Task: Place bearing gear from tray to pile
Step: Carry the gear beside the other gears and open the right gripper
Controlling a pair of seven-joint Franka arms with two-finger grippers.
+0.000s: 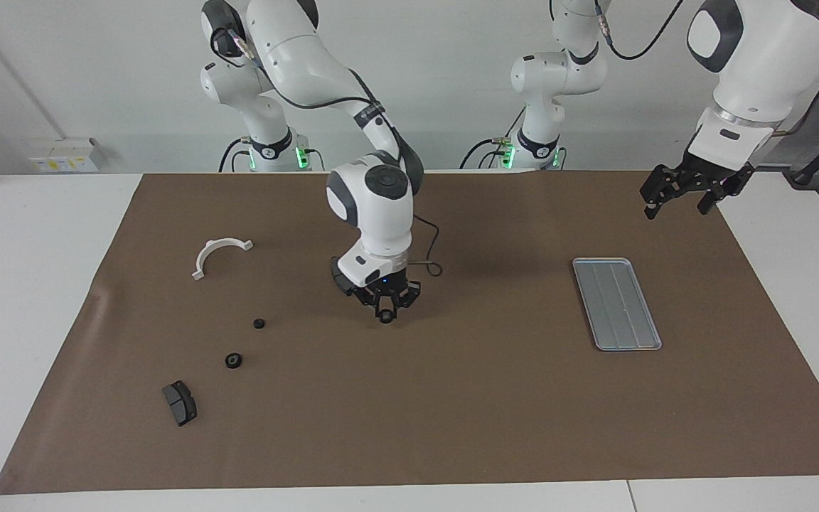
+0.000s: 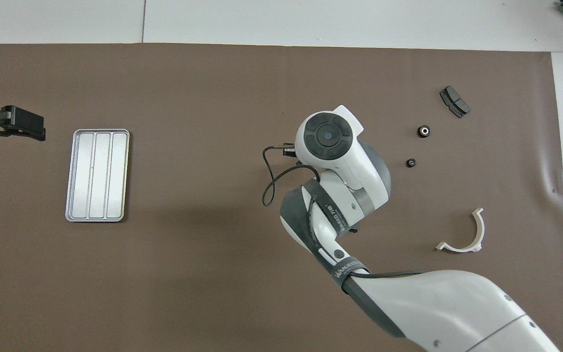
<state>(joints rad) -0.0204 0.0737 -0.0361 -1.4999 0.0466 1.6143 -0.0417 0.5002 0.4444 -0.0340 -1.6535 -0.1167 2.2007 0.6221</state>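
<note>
Two small black gears [image 1: 259,323] already lie on the brown mat [image 1: 452,427] toward the right arm's end of the table, close together, one a bit farther from the robots than the other; I take those as the pile. A third bearing gear [image 1: 385,317] sits pinched between the tips of the right gripper [image 1: 385,313], which hangs low over the middle of the mat, roughly midway between the tray [image 1: 617,302] and those two gears (whether the gear is clear of the mat I can't tell). The tray lies toward the left arm's end and looks bare. The left gripper [image 1: 681,193] waits up in the air near the mat's corner at that end, fingers spread wide, nothing in them. Judged step: carry to the pile. To do it well, keep the pinch firm, travel with enough height to clear the mat, come down just beside the two gears without knocking them, then release low so the round part doesn't roll. A dark brake pad [image 1: 180,402] and a white curved bracket [image 1: 219,254] lie near the drop spot; steer clear of them.
</note>
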